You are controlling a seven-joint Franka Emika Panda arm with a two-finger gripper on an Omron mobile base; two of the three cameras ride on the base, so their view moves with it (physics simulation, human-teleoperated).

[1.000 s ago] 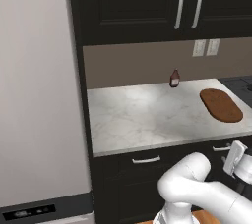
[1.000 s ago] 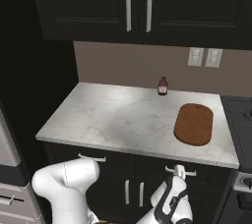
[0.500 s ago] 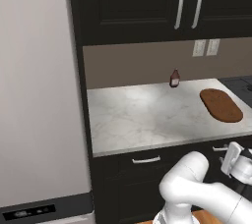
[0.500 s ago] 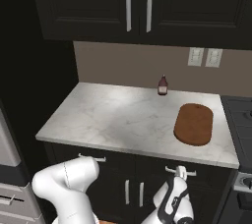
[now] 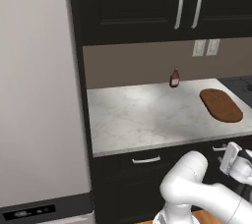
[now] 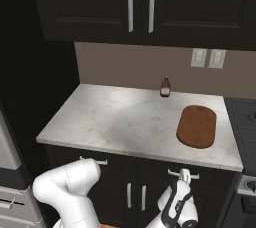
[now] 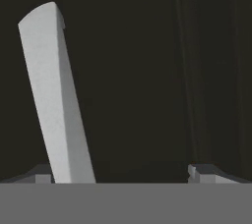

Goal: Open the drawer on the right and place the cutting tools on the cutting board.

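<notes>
The right drawer (image 6: 155,170) is closed, its black front just under the counter edge. My gripper (image 6: 183,177) is open right at the drawer's short silver bar handle (image 6: 172,173). In the hand view the handle (image 7: 54,95) rises as a tilted pale bar just inside the left fingertip (image 7: 42,175), with the gripper (image 7: 123,175) wide open around it and not clamped. From the left base view the gripper (image 5: 231,156) hangs beside the handle (image 5: 220,148). The reddish-brown oval cutting board (image 5: 221,104) (image 6: 196,126) lies bare on the counter's right end. The cutting tools are hidden.
A small dark red bottle (image 5: 174,77) (image 6: 164,86) stands at the back wall. The left drawer's handle (image 5: 146,159) (image 6: 92,161) sits under the marble counter (image 5: 147,115). A tall grey fridge (image 5: 39,95) bounds the left, a dark stove (image 6: 245,122) the right.
The gripper has crept slightly closer to the right drawer's handle and stayed open. The drawer, board and bottle have not moved.
</notes>
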